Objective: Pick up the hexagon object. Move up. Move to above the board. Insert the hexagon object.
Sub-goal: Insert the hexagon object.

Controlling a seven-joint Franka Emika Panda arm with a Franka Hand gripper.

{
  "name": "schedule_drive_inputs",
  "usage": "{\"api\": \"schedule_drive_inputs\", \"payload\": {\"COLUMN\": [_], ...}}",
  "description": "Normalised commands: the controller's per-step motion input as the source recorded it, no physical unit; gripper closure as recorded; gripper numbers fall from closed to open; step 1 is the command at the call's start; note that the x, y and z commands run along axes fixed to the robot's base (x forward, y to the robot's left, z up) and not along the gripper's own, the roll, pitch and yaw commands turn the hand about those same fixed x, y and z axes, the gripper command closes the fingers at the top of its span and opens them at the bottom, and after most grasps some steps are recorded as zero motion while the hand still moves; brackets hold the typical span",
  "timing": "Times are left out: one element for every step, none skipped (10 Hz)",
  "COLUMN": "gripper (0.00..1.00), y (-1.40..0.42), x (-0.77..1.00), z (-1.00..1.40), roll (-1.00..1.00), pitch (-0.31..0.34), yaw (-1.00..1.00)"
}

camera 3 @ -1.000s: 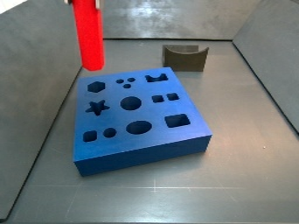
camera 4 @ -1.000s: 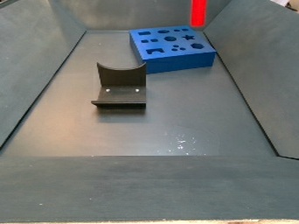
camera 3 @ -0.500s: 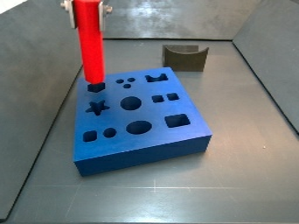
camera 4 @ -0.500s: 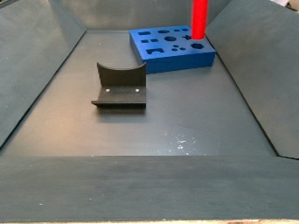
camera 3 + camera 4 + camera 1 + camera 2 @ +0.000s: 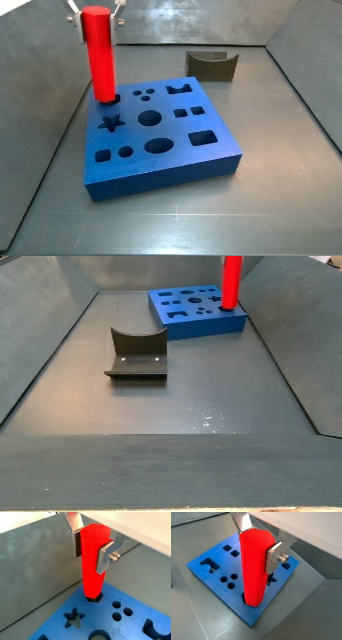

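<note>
Board (image 5: 133, 619) hole under pincer (image 5: 91, 543)-held hexagon object (image 5: 93, 562)

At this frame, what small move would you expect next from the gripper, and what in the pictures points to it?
Probably a slow, straight push down. The gripper sits over a corner of the board, fingers shut on the upright hexagon object, whose lower end is just above a corner hole in a wrist view, with all of its length above the surface.

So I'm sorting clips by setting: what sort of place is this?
Probably a lab test cell: a bare grey walled bin, a blue board of shaped holes, and the gripper holding a red hexagon object at a corner hole.
</note>
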Motion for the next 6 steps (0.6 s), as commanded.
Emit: {"api": "schedule_drive_inputs", "payload": {"gripper": [1.00, 1.00, 1.00, 1.00, 1.00, 1.00], "y": [0.00, 0.00, -0.07, 0.00, -0.02, 0.04], "x": [0.00, 0.00, 0.23, 0.35, 0.00, 0.27], "z": [0.00, -0.03, -0.35, -0.30, 0.00, -0.40], "roll": [0.02, 0.00, 0.10, 0.04, 0.00, 0.00], "pitch": [0.003, 0.000, 0.104, 0.114, 0.000, 0.026], "yaw": [0.00, 0.00, 0.10, 0.05, 0.00, 0.10]}}
